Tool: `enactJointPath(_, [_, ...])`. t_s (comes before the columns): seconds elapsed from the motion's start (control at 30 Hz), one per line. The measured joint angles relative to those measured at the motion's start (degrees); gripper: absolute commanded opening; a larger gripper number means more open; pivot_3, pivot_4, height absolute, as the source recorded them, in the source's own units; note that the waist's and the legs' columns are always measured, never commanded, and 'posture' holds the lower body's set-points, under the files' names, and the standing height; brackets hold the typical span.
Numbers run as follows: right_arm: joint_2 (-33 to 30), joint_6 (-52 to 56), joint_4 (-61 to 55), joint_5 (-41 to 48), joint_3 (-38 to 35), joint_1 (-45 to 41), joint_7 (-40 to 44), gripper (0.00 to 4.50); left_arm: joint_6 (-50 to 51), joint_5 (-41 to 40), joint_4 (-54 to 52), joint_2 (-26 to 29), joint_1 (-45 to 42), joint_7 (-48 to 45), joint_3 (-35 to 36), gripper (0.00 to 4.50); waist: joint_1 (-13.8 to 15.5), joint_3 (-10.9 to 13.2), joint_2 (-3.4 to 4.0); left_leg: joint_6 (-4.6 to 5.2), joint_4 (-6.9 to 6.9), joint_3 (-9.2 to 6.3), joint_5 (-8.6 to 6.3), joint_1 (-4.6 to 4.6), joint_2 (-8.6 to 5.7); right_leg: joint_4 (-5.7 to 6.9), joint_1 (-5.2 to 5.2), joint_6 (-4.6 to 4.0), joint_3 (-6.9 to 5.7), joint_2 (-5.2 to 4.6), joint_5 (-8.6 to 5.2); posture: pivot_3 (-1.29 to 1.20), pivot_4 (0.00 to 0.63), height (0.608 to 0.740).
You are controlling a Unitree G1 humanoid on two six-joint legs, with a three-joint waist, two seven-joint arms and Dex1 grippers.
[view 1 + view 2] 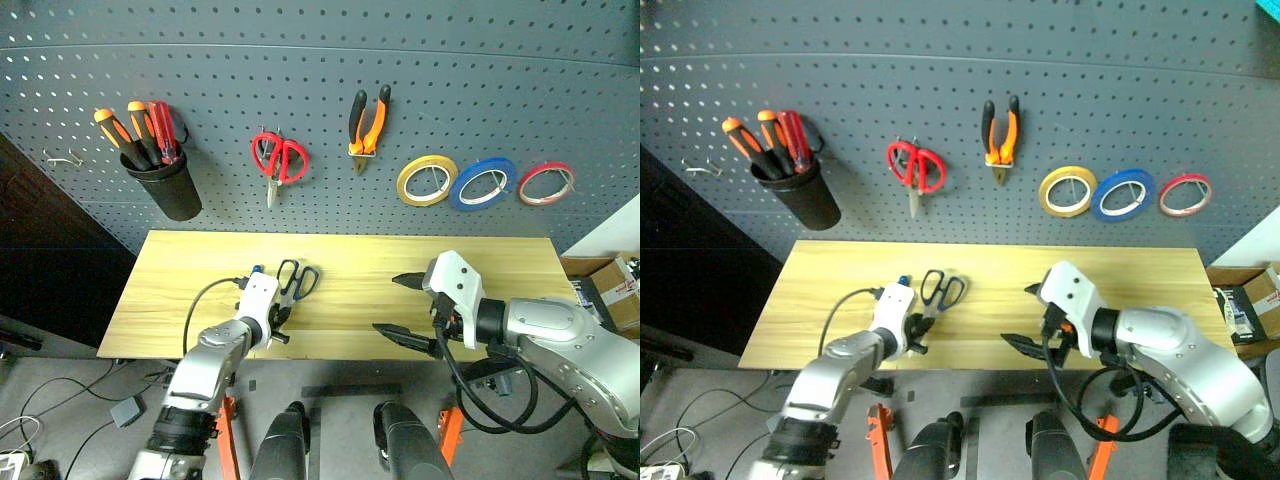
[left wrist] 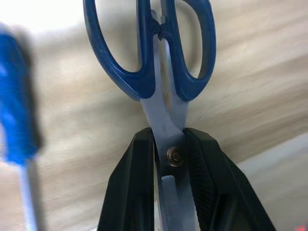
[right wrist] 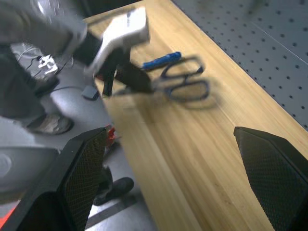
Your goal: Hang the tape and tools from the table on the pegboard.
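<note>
Head views, surface (image 1: 200,290): we see a long light wooden top below the pegboard (image 1: 320,80).
Head views, left gripper (image 1: 281,323): we see it pressed together on the blades of the dark blue scissors (image 1: 297,279), whose handles point toward the pegboard, at the left part of the surface.
Head views, blue screwdriver (image 1: 256,270): we see only its blue tip peeking out beside the left gripper's white housing, close to the scissors.
Head views, right gripper (image 1: 396,305): we see its two black fingers spread wide, holding nothing, over the front right part of the surface.
Head views, pegboard items: we see the pliers (image 1: 368,122) with orange-and-black handles hanging near the middle, the blue tape (image 1: 483,183) hanging between a yellow tape ring (image 1: 427,180) and a red tape ring (image 1: 546,183), red scissors (image 1: 278,160) further left, and a black cup (image 1: 165,180) with orange and red screwdrivers at far left.
Left wrist view, left gripper: we see both black fingers (image 2: 137,192) clamped against the scissors at the pivot screw, blue handle loops beyond them, wood beneath; the blue screwdriver handle shows blurred to one side.
Right wrist view, right gripper: we see its fingers (image 3: 82,178) far apart with bare wood between them; beyond, the left gripper holds the scissors, the blue screwdriver lying just behind on the surface.
</note>
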Motion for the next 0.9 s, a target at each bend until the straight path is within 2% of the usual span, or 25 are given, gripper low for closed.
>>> enactJointPath(0.1, [-0.7, -0.3, 0.0, 0.8, -2.2, -0.5, 0.5, 4.5, -5.4, -2.3, -7.9, 0.2, -0.4, -2.1, 2.7, 0.66, 0.4, 0.0, 0.0, 0.0, 0.02, 0.27, 0.0, 0.01, 0.17, -0.09, 0.1, -0.15, -0.04, 0.0, -0.06, -0.07, 0.248, 0.74])
enactJointPath(0.2, [-2.2, -0.6, 0.3, 1.1, -2.4, -0.6, 1.3, 4.5, -9.6, -3.8, -11.2, -0.1, -1.7, -2.3, 4.1, 0.66, 0.6, 0.0, 0.0, 0.01, 0.0, 0.36, 0.0, 0.0, 0.19, -0.27, 0.15, -0.09, -0.03, 0.0, -0.03, -0.07, 0.245, 0.74])
enactJointPath(0.3, [-2.8, -1.6, 1.4, 0.8, -2.6, -0.9, 1.6, 4.5, -13.1, -3.8, -11.4, -0.7, -3.9, -1.8, 4.5, 0.66, 0.9, 0.0, 0.0, 0.05, -0.02, 0.37, -0.02, -0.05, 0.18, -0.58, 0.24, 0.22, -0.05, 0.05, 0.17, -0.07, 0.241, 0.74])
enactJointPath(0.53, [-2.7, -3.0, 2.7, -0.7, -1.9, -2.1, 1.6, 4.5, -21.0, -2.0, -10.2, -1.1, -7.8, -0.2, 4.5, 0.66, 0.9, 0.0, 0.0, 0.1, -0.02, 0.38, -0.06, -0.13, 0.14, -0.68, 0.24, 0.27, -0.04, 0.06, 0.19, -0.08, 0.24, 0.74])
enactJointPath(0.9, [-2.7, -4.0, 2.9, -1.7, -1.3, -2.3, 1.5, 4.5, -21.8, -1.6, -7.8, -1.6, -6.7, 2.2, 6.1, 0.66, 0.9, 0.0, 0.0, 0.1, 0.02, 0.38, -0.05, -0.12, 0.13, -0.64, 0.25, 0.3, -0.04, 0.08, 0.23, -0.08, 0.238, 0.74])
